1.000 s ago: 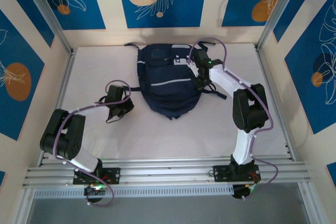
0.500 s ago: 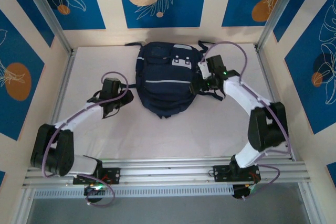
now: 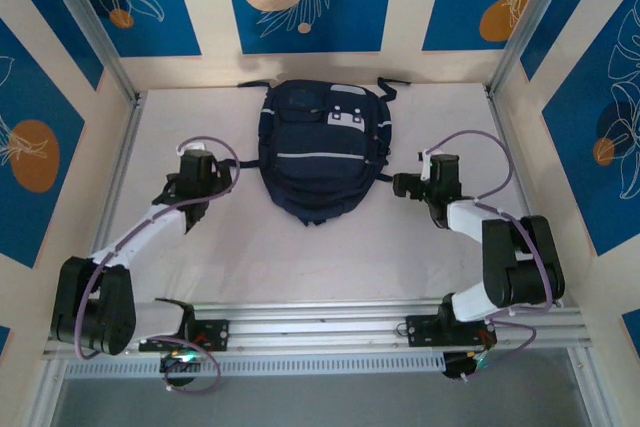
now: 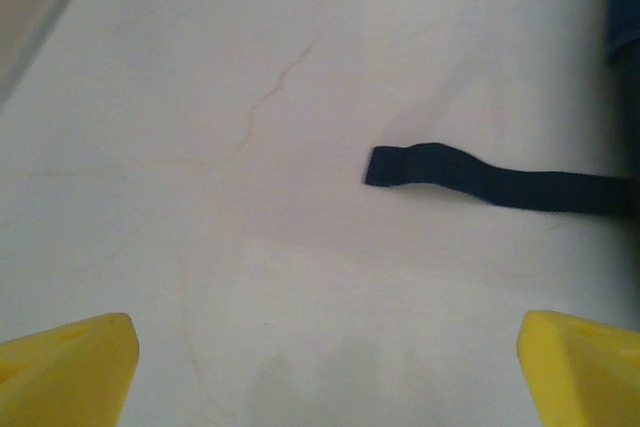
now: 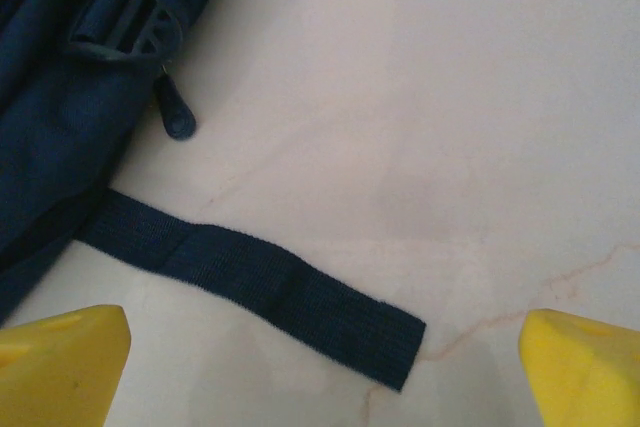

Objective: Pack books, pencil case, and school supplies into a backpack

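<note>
Navy backpack (image 3: 318, 162) between left fingers (image 4: 65, 372) and right fingers (image 5: 585, 367), seemingly untouched

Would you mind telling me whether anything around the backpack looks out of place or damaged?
Nothing looks spilled or damaged. The large navy blue fabric backpack lies on the white table; its dark webbing strap ends trail loose, one ahead of the open left gripper, another ahead of the open right gripper.
</note>
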Controlling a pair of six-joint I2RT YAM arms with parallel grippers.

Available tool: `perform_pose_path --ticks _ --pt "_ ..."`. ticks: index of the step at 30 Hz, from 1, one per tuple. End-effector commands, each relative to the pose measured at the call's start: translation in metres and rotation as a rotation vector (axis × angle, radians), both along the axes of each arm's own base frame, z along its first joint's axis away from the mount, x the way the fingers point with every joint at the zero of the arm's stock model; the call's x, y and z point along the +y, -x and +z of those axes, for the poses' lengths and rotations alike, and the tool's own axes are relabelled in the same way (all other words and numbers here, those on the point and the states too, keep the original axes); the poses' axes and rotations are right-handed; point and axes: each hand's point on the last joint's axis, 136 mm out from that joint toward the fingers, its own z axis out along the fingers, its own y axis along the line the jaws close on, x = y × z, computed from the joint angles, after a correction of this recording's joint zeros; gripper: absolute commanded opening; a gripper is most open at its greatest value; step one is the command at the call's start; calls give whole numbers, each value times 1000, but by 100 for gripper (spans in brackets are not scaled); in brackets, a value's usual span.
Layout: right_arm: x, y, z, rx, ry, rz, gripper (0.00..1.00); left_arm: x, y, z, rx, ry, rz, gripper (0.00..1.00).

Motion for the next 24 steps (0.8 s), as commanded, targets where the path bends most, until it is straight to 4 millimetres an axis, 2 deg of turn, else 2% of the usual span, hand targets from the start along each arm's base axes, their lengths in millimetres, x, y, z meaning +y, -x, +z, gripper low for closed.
perform_pose_path --ticks 1,3,7,8,12,14,15,24 --pt "1 -27 40 -244 46 6 99 25 -8 5 -96 -189 32 98" --pt "-6 -22 39 -282 34 -30 99 25 -13 7 -205 -229 8 99" --pt "-19 -16 35 -366 -73 -44 99 24 -14 -1 -352 -234 -2 100" --pt "-18 -14 28 -328 -67 -43 99 20 -14 -9 -354 -224 -29 100" --pt "-14 -15 31 -312 -72 -17 99 2 -8 -15 -410 -187 -159 100" --pt "-14 -14 30 -315 -66 -15 99 -5 -6 -25 -438 -164 -215 100" --pt "-13 -15 31 -318 -70 -10 99 -6 -8 -21 -481 -182 -220 100" --pt "-11 -16 30 -307 -79 10 99 -3 -19 -26 -392 -182 -199 100"
